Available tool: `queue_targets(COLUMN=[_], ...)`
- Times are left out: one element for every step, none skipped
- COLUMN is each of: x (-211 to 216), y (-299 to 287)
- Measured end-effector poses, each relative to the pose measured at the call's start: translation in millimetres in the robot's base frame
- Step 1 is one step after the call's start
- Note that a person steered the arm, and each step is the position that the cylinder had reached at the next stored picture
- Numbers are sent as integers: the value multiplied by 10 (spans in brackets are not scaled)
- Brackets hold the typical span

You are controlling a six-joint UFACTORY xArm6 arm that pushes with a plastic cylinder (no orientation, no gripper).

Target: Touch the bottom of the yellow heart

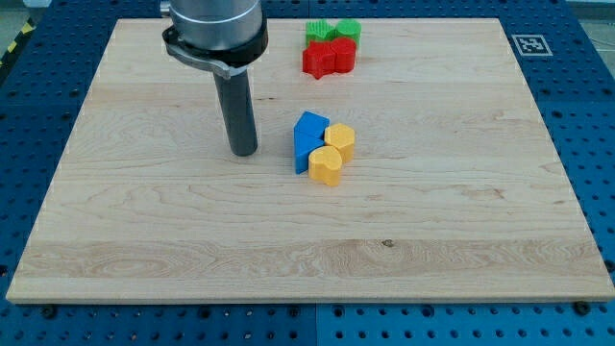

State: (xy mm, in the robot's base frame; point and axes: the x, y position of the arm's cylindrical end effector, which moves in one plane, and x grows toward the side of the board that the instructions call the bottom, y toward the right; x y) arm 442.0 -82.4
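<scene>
Looking across the pale wooden worktop, we see our rod standing upright, with our tip resting on the wood left of the central cluster and well apart from it. We carry no hand, only this bare rod, so nothing is grasped. The yellow heart lies near the middle, at the near right of the cluster, touching the blue block on its left. A second yellow block sits just behind the heart. Far back, a red block lies against a green block near the worktop's far edge.
</scene>
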Motion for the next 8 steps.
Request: queue_targets(x=[-61,149,363,595,673,837,861,861], y=[22,22,22,22,58,340,623,858])
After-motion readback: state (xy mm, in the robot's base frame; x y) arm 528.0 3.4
